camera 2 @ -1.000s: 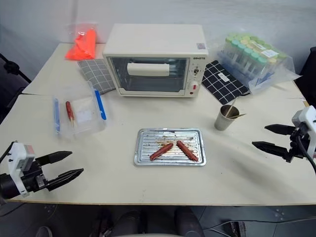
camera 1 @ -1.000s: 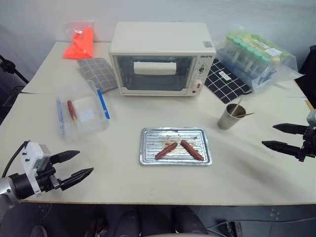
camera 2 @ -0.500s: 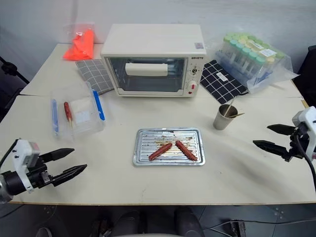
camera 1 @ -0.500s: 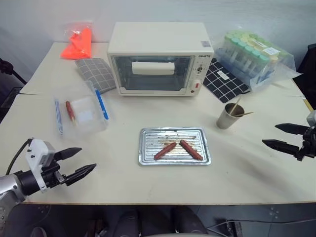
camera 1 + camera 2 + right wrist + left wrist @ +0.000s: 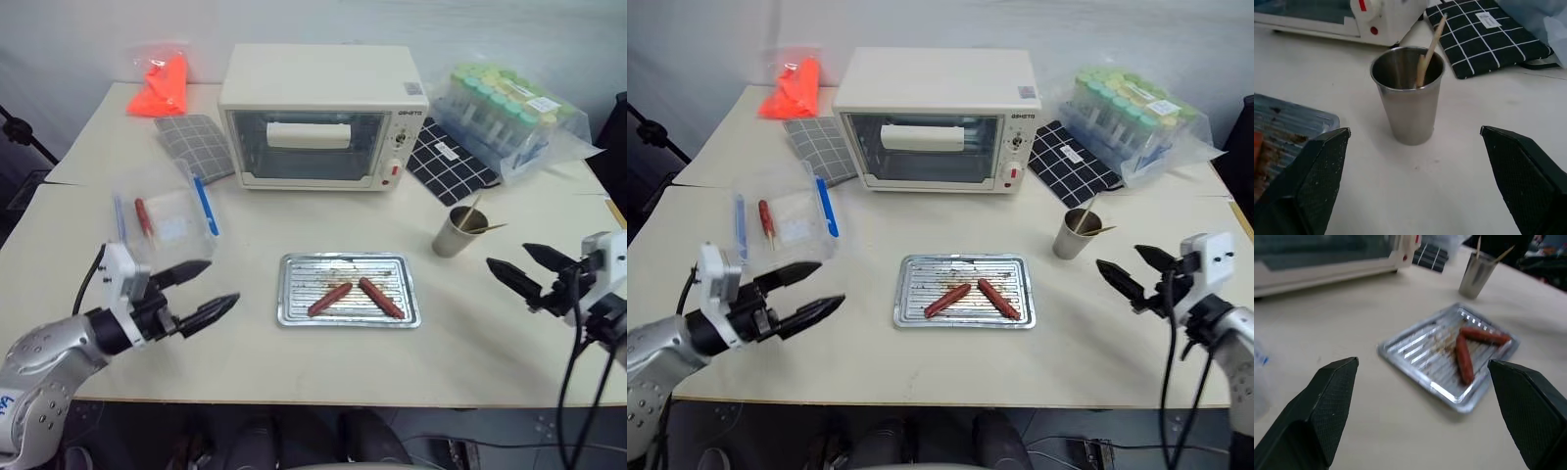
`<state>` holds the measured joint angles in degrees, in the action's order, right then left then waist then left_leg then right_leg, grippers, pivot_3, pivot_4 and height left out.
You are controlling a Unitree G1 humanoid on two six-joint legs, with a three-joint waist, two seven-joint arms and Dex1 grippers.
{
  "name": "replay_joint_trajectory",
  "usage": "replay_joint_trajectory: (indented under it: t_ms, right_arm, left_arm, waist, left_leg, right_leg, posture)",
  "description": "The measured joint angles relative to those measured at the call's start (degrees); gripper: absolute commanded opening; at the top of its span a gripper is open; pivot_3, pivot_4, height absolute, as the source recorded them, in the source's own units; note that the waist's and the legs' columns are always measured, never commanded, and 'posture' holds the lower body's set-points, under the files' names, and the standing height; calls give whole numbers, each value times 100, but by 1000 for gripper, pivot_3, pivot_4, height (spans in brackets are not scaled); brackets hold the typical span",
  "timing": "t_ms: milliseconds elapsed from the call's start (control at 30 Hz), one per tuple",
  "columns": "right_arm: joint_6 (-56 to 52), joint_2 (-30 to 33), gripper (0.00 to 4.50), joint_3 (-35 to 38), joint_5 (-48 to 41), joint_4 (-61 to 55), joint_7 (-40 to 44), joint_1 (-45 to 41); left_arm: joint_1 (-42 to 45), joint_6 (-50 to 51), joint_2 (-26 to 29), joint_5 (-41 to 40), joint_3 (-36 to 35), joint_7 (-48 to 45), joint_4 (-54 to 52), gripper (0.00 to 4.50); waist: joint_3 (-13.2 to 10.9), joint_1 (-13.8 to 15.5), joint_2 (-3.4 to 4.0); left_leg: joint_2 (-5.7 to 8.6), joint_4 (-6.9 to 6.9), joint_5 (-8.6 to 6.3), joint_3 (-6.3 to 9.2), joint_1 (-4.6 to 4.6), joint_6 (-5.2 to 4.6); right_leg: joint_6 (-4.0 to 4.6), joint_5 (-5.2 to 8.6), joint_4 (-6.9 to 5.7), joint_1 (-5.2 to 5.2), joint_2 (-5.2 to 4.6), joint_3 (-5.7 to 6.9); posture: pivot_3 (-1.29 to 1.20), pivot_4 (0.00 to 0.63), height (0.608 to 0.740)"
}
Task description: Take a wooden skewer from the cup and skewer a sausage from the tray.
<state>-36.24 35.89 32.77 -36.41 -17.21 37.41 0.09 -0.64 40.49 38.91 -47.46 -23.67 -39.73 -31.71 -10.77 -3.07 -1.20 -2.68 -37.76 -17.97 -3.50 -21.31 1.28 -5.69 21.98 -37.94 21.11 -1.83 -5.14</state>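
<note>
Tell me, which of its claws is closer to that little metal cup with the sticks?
The right gripper: open, just beside the metal cup. The left gripper, also open, sits to the left of the tray.

Head views look down; wrists near tray [image 5: 1449, 377], cup [image 5: 1408, 95].

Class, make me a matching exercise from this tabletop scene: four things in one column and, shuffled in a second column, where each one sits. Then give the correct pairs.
Things
1. sausages
2. wooden skewers
3. sausage on a skewer
4. green-capped tubes

Places
A. inside the clear plastic box on the robot's left
B. standing in the metal cup
C. in a clear bag at the far right of the table
D. lying on the ribbed silver tray

Pairs: 1-D, 2-B, 3-A, 4-C
</note>
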Motion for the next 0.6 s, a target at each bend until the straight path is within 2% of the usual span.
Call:
replay_joint_trajectory:
  t_ms: [200,333,600]
  right_arm:
    - [-295,-803,4446,84,-664,-181,-980,-318]
    - [-318,-966,4446,47,-939,-217,-1326,-666]
    - [-112,-1114,4446,-564,-751,-106,-1515,-969]
  left_arm:
    - [1157,304,27,-400,396,81,219,4493]
    - [1519,304,150,-332,636,-41,572,4493]
    - [1838,170,182,-78,953,-249,947,4493]
  waist:
    - [2,-35,-3]
    - [2,-38,-3]
    - [2,-25,-3]
  left_leg:
    - [-4,-5,7,-8,1,20]
    - [-9,-5,10,-12,-1,25]
    - [-8,-10,9,-14,-19,24]
  right_leg:
    - [1,0,-7,7,13,-8]
    - [1,0,-8,17,21,-14]
    - [1,0,-8,32,14,-14]
  posture:
    - [0,150,740]
    - [0,150,740]
    - [0,150,740]
